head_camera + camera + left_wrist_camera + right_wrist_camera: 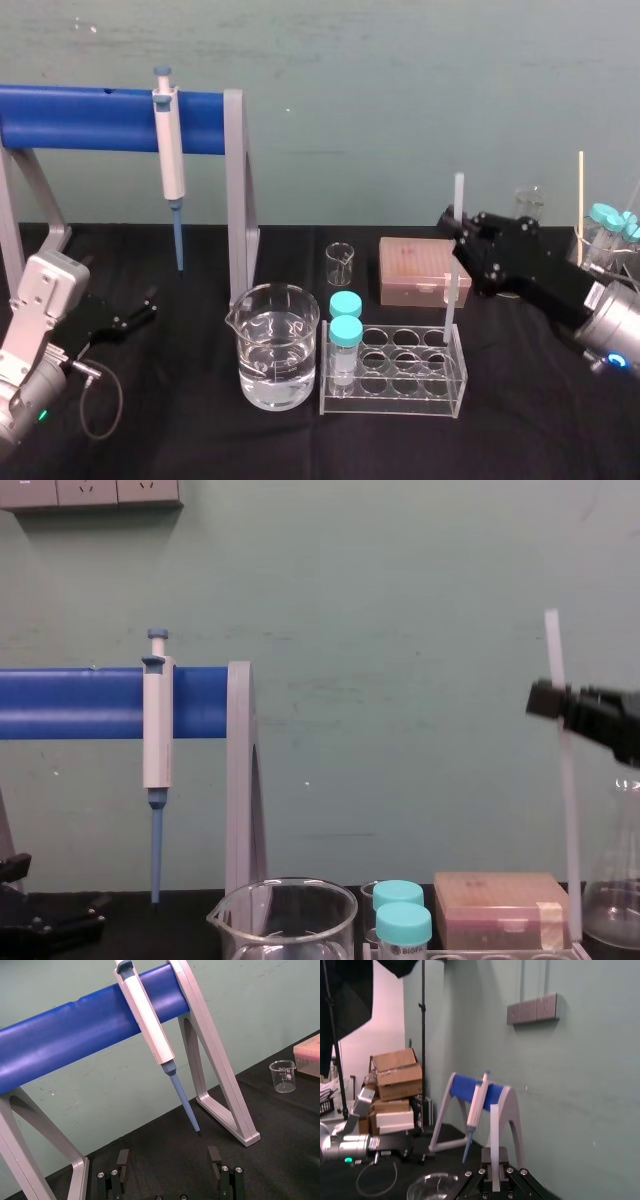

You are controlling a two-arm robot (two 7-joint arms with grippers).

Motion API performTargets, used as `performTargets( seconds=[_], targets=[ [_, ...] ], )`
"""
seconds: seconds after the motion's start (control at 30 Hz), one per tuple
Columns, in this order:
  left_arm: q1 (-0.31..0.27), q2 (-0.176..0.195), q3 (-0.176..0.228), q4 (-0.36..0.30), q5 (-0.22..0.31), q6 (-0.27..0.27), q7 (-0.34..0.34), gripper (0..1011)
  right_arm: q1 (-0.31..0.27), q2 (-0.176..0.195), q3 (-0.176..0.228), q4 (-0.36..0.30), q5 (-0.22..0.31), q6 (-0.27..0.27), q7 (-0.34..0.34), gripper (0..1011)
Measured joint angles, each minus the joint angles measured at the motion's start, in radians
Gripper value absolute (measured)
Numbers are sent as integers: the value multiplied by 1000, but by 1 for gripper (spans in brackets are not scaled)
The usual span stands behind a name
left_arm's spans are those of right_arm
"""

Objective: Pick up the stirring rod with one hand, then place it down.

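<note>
Clenched in the right gripper (pixel 458 228) near its top, the stirring rod (pixel 459 195) stands upright at the test-tube rack (pixel 392 398), 3 o'clock from the beaker (pixel 277 345); it looks light, stiff, slick and brittle, so that gentle upper pinch suits, while the left gripper (pixel 148 302) rests released at 9 o'clock.

A laboratory is suggested: a pipette (pixel 172 150) is hung on a blue stand (pixel 80 118), and a beaker (pixel 277 345), capped tubes (pixel 346 335) and a tube rack (pixel 395 378) are set on the black tabletop (pixel 200 440).

The stirring rod (pixel 451 300) (pixel 570 820) (pixel 494 1125), thin, straight and translucent white, stands nearly upright. The right gripper (pixel 458 225) (pixel 545 700) clamps its upper part, with its lower end at the tube rack's (pixel 395 405) right end.
</note>
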Motion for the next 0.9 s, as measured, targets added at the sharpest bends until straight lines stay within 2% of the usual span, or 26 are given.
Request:
performTargets(
  seconds=[0.3, 0.9],
  targets=[
    [0, 0, 0, 0, 0, 0, 0, 1000, -9, 2, -23, 36, -17, 1, -12, 70],
    [0, 0, 0, 0, 0, 0, 0, 1000, 19, -34, -58, 115, -54, -9, -19, 70]
  ],
)
